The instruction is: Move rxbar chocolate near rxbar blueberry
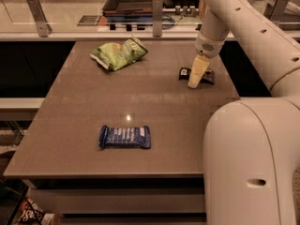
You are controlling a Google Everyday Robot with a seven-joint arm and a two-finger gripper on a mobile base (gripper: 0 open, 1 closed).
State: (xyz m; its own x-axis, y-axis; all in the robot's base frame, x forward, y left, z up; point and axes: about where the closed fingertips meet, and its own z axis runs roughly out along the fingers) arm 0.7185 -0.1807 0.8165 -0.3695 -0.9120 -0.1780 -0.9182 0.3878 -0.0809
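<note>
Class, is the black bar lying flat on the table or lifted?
Flat: the black bar rests on the table, the tool down over its middle.

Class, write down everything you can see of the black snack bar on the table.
The rxbar chocolate is a small flat bar in a glossy black wrapper, with a pale patch at one end. It lies flat near the far right edge of the table. The gripper stands over its middle, hiding that part; whether it touches cannot be told.
</note>
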